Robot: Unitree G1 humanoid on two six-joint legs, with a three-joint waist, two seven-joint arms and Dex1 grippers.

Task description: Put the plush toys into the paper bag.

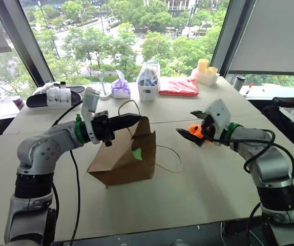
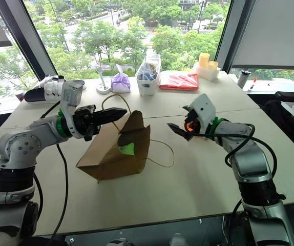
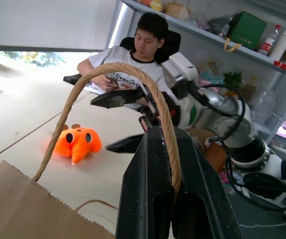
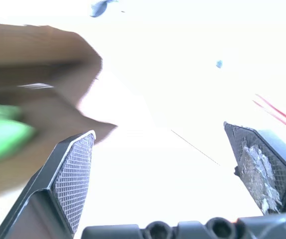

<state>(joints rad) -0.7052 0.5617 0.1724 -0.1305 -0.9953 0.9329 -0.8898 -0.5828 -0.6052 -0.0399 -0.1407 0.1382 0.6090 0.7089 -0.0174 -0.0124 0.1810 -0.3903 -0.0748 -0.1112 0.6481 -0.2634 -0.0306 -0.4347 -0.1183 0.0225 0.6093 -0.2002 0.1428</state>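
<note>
The bright orange plush toy with dark eye markings lies on the pale tabletop just behind and below the right gripper, partly hidden by it from the head views. That gripper's two black fingers stand spread wide with nothing between them, and they point across the table toward the plain brown kraft paper bag. So the toy sits close under the right claw, on its far side from the bag, and well apart from the left gripper; the right arm is plainly the nearer one for it. The toy's snout points toward the bag, though its long axis is hard to tell. The left claw is clamped on the bag's beige cord handle, holding the looped cord up above the bag's mouth. The lime green plush toy shows at the bag's open side, seemingly already inside. Judging from this, the next move calls for the right claw to drop slightly and reach back onto the orange toy.
</note>
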